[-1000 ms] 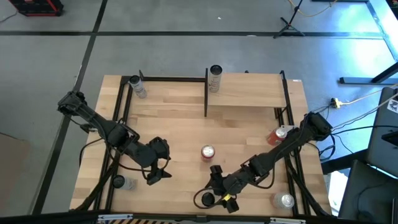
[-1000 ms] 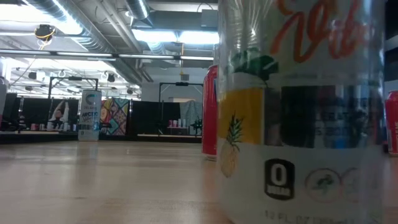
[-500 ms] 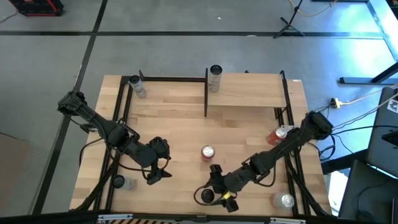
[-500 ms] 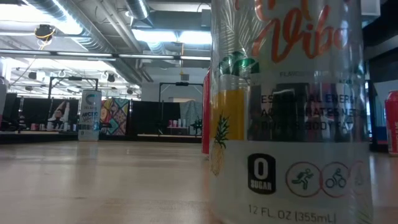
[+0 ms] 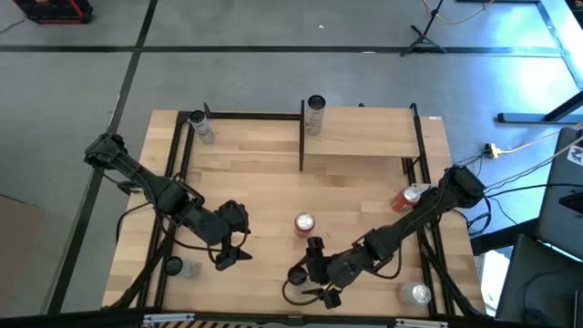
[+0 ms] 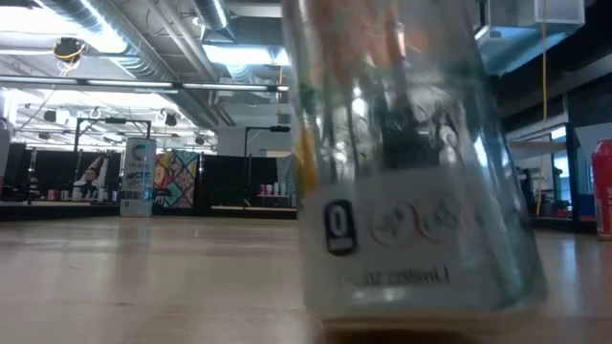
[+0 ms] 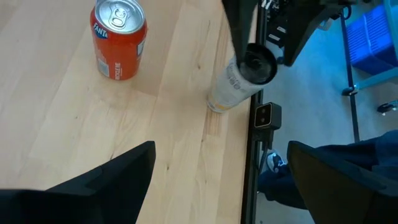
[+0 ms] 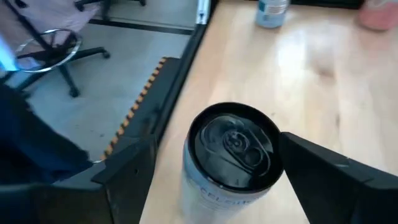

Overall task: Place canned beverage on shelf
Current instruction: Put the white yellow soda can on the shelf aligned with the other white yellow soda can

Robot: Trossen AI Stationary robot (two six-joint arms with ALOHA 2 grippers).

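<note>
The can, a tall slim silver one with a black top, stands tilted at the table's near edge, well apart from the shelf at the far right. The right gripper straddles it, fingers apart on either side of its upper body; whether they press it cannot be told. The left gripper waits nearby, fingers spread and empty. The can looks rigid but thin-walled, its smooth printed skin likely slippery, and if full it would be fairly heavy for its width. Being tall and narrow, it tips easily, as its lean shows. A firm hold across the cylinder's middle, not the rim, seems safest.
</note>
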